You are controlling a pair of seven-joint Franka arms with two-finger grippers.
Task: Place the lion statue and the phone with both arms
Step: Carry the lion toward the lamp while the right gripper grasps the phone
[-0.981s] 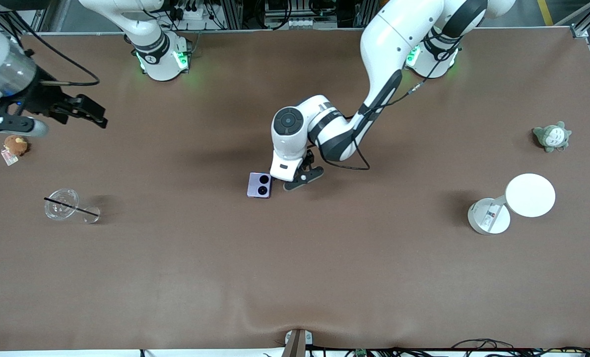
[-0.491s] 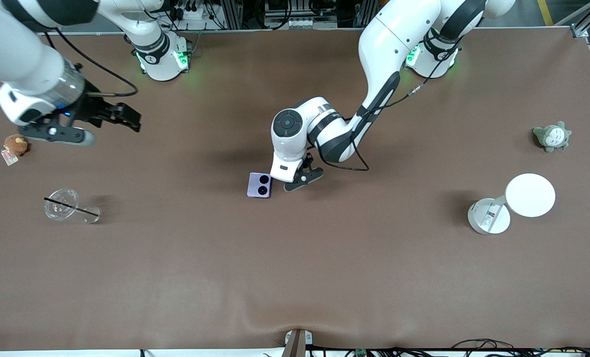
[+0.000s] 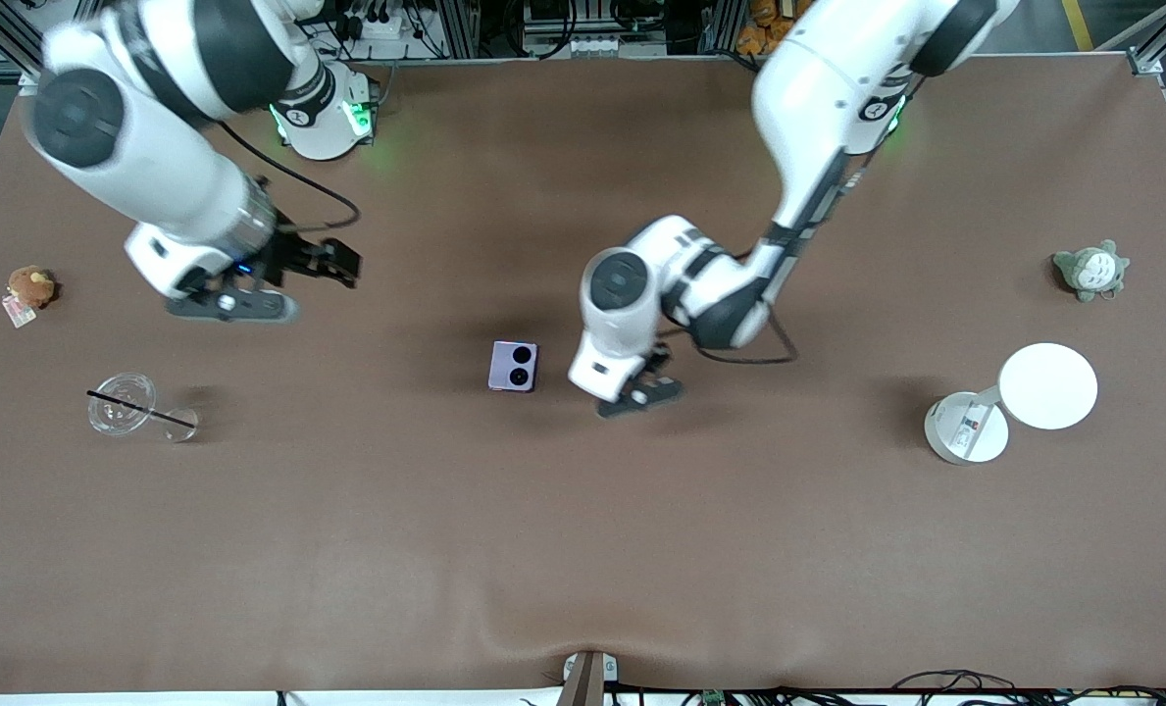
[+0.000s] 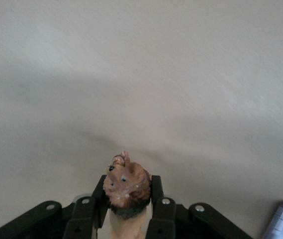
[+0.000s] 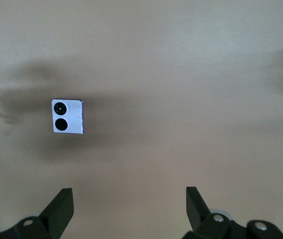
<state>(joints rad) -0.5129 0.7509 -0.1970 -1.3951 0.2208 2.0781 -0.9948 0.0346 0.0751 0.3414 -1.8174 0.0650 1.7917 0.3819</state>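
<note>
Toward the right arm's end of the bench [image 3: 583,549], matte brown and faintly rippled at its near edge: a clear round glass [image 3: 122,403] lying on its side with a thin black straw [image 3: 139,409] across it. Toward the left arm's end: a white stand [image 3: 967,428] with a round foot and a flat round disc on top.

Near mid-bench: the phone [image 3: 514,366], flat on the surface, nearly square, smooth pale lavender, two round black lenses on it; seen also in the right wrist view [image 5: 68,116]. Just beside it, toward the left arm's end: the left pincer [image 3: 638,394], low over the bench, fingers clamped on the lion [image 4: 126,186], a small orange-brown figurine with a rough darker mane, head poking out between the black pads [image 4: 156,186].

Farther back: right pincer [image 3: 335,261], over bare bench toward the right arm's end, black fingers [image 5: 61,209] spread wide, nothing between them. At the bench ends: a round brown plush [image 3: 30,286] with a tag, and a fuzzy grey-green plush [image 3: 1090,270].
</note>
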